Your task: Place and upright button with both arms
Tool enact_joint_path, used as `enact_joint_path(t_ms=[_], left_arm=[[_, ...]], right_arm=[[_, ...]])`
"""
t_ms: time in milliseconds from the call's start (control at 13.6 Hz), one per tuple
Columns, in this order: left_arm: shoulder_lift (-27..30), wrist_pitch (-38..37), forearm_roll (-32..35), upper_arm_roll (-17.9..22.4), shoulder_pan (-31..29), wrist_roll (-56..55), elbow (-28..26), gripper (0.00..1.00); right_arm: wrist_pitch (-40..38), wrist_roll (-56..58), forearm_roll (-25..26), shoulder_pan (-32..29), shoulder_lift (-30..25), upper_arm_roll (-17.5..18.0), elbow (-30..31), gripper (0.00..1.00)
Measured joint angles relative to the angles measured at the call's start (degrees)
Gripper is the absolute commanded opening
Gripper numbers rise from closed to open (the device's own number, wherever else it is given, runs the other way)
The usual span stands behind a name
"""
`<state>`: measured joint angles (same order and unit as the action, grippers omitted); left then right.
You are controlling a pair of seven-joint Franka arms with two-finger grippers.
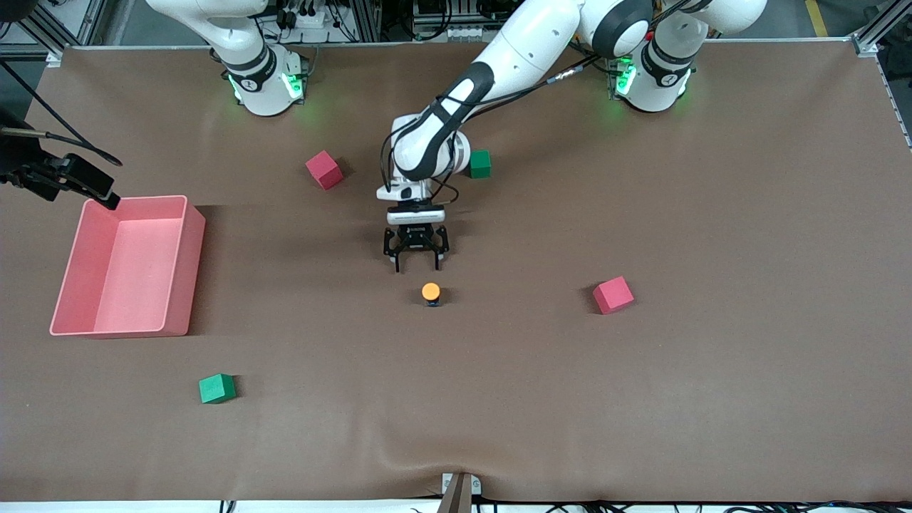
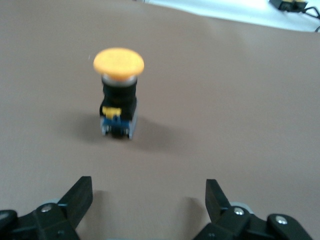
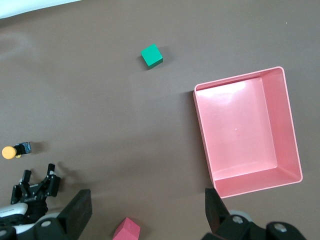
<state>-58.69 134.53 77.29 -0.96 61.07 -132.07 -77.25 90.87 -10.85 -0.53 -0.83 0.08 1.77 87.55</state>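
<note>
- The left gripper [image 1: 417, 268] hangs low over the middle of the table [image 1: 641, 392], its fingers spread wide with nothing between them; in its wrist view the two tips [image 2: 80, 192] stand apart at the frame's edge with only bare cloth in the gap.
- Just clear of those tips stands the button [image 1: 431, 293], nearer the front camera than the gripper and apart from it; no finger touches it.
- Its long axis is vertical: bluish base on the cloth, black body above, orange cap on top; the left wrist view shows it side-on [image 2: 119, 92], cap uppermost; so it reads as placed and upright already.
- The relation that counts: the button lies straight out from the open jaws along the gripper's own line, so a pull-away toward the left arm's base would clear it, while any push forward would, I judge, knock it over.
- The left arm is much the nearer of the two; it reaches in from its base to table centre.
- The right gripper [image 3: 145, 212] is released as well, fingers apart and empty; it waits high over the right arm's end of the table, near the pink bin [image 1: 128, 263], well apart from the button, which shows only small in its wrist view [image 3: 10, 152].
- Farther out lie red cubes [image 1: 613, 295] and green cubes [image 1: 216, 388], all well clear of the button.
</note>
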Motion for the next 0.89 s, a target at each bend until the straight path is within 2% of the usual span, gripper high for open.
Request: enact_joint_path(t_ms=[148,295,517,886], left_arm=[[2.1,0.3,-7.0,-2.3,0.0,3.0,-1.7,1.00],[4.0,0.3,-17.2,-3.9,0.1,8.8,-2.2,1.00],[8.5,-2.0,-33.2,-4.2,-0.1,21.2,-2.2,1.00],[21.1,-15.7,-50.1,-4.1,-2.9,40.4,-2.0,1.00]], right_arm=[[-0.1,0.0,-0.5,0.0,0.0,0.0,0.0,1.00],[-0.6,0.0,-0.6,0.0,0.0,0.0,0.0,1.00],[-1.7,0.0,-0.7,-0.2,0.1,0.0,0.0,1.00],[-1.7,0.0,-0.7,-1.1,0.2,0.0,0.0,1.00]])
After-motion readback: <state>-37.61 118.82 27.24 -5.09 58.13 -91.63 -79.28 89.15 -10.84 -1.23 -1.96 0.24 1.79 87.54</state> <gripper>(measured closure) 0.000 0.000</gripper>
